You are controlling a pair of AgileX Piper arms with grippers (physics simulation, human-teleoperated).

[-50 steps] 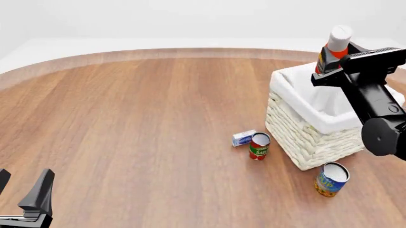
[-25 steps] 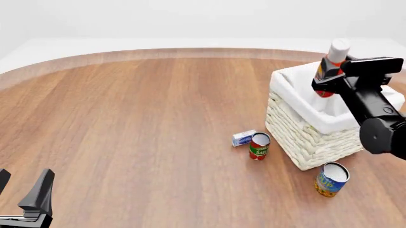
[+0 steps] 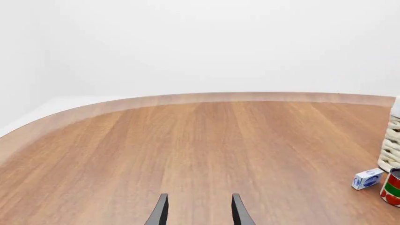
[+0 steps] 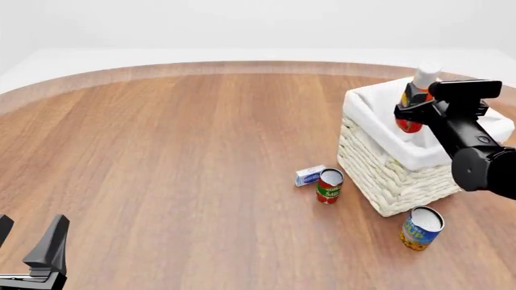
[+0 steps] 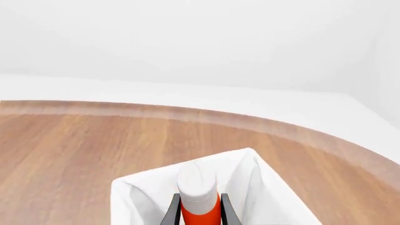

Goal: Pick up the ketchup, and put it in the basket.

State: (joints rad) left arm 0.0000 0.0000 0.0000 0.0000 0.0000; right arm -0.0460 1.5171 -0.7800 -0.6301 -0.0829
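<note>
While the right arm reaches over the wicker container, the scene reads as follows.

Right gripper [image 4: 417, 109]: clenched on the ketchup [image 4: 414, 101], its 2 black fingers [image 5: 173, 212] pressed against opposite sides of the orange-red body just below the cap, as the right wrist view shows.

Ketchup position: held above the open top of the basket [image 4: 379, 169], its lower end dipping below the rim line against the white cloth liner; whether it touches the liner cannot be told.

Ketchup axis: long axis close to upright, tilted slightly, white cap [image 4: 425, 77] at the top and leaning a little toward the far right of the front view, red base pointing down into the basket.

Left gripper [image 4: 28, 248]: at the near left corner of the table [image 4: 177, 157], well apart from everything else; its 2 fingers [image 3: 160, 213] are spread with a clear gap, nothing between them, nothing touched.

Tomato sauce can [image 4: 329, 185]: upright on the wood, just beside the basket's near left wall.

Small blue-and-white box [image 4: 310, 175]: lying on the table, touching or nearly touching that can on its left.

Blue-and-yellow can [image 4: 422, 228]: standing upright near the basket's front corner.
</note>
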